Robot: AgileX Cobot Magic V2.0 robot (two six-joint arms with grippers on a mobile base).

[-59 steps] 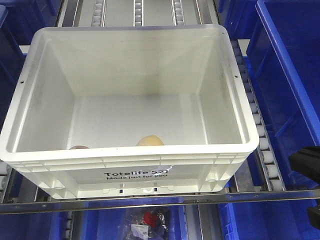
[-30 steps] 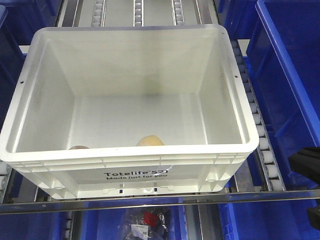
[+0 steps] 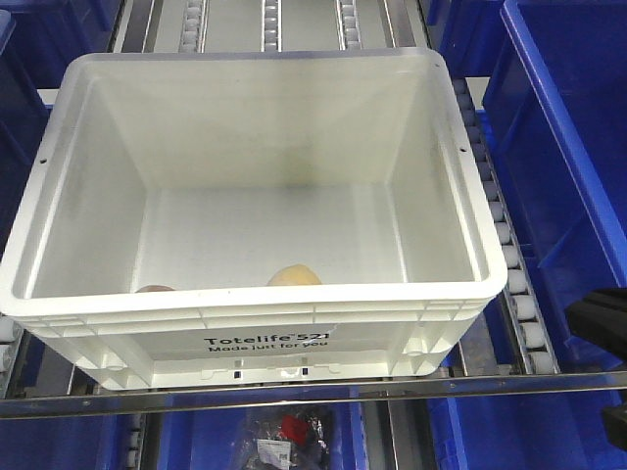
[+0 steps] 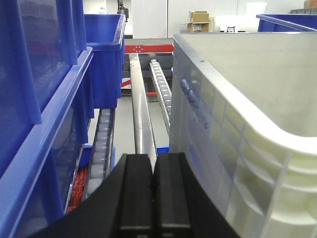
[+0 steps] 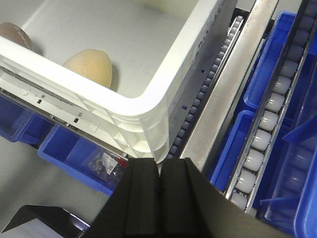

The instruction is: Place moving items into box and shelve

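The white box [image 3: 255,305] with black "Totelife" print stands on the roller shelf, open at the top. Two moving items lie inside against its near wall: a pale yellow-tan ball [image 3: 293,276] and a brownish one [image 3: 155,288]. In the right wrist view the tan ball [image 5: 89,67] and the brownish one [image 5: 17,34] both rest on the box floor. My right gripper [image 5: 159,168] is shut and empty just outside the box's corner [image 5: 148,101]. My left gripper [image 4: 153,163] is shut and empty, low beside the box's side wall [image 4: 237,124].
Blue bins [image 3: 568,147] stand right of the box, and more blue bins [image 4: 44,99] crowd its other side. Roller tracks [image 3: 509,255] run under and beside the box. A metal rail [image 3: 294,397] crosses in front. Below it, a blue bin holds a bagged item [image 3: 284,436].
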